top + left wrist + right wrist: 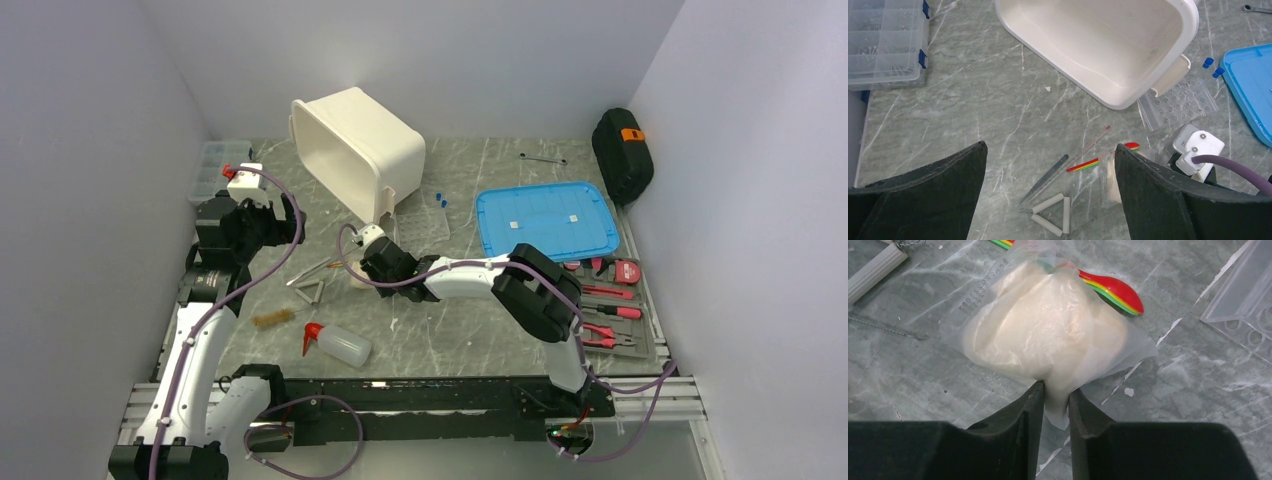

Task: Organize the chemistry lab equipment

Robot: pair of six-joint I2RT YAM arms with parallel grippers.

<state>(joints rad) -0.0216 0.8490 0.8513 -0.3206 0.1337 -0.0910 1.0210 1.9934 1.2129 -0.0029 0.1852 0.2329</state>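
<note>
My right gripper [1055, 390] is shut on the near edge of a clear bag holding the white pad [1048, 325], which lies on the table over a rainbow-coloured spoon [1113, 290]. In the top view the right gripper [362, 268] sits left of centre, next to the metal triangle [312, 290]. My left gripper [1050, 150] hangs wide open above the triangle [1055, 215] and tongs [1045, 177], holding nothing. The squeeze bottle [340, 345] lies on its side near the front, with the wire brush [272, 318] to its left. The tube rack [425, 222] and blue-capped vials [440, 200] lie beside the tipped bin.
A white bin [355, 150] lies on its side at the back. A blue lid [545, 222] rests at the right, with a tray of red-handled tools [610, 310] in front of it. A clear organizer box [213, 170] stands at far left and a black case [622, 150] at far right.
</note>
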